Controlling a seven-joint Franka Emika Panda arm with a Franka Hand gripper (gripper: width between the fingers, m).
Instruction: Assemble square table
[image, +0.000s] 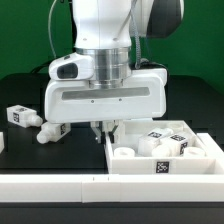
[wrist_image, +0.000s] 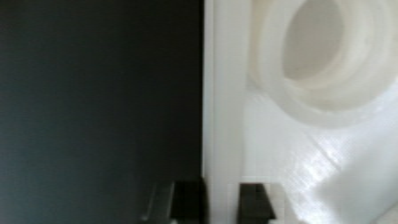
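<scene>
From where I stand, the gripper (image: 100, 128) has its fingers (wrist_image: 187, 203) pinched tight on the raised rim of the white tabletop (image: 133, 167), on the side facing the bare black table (image: 25, 165). A round socket (wrist_image: 338, 50) sits just inside that rim. I can read no writing, only black-and-white square tags on the tabletop's front and on the legs: some legs (image: 170, 142) lie on the tabletop, another leg (image: 50, 132) lies just off its gripped side, and a low white bar (image: 60, 188) runs along the front of the tabletop.
</scene>
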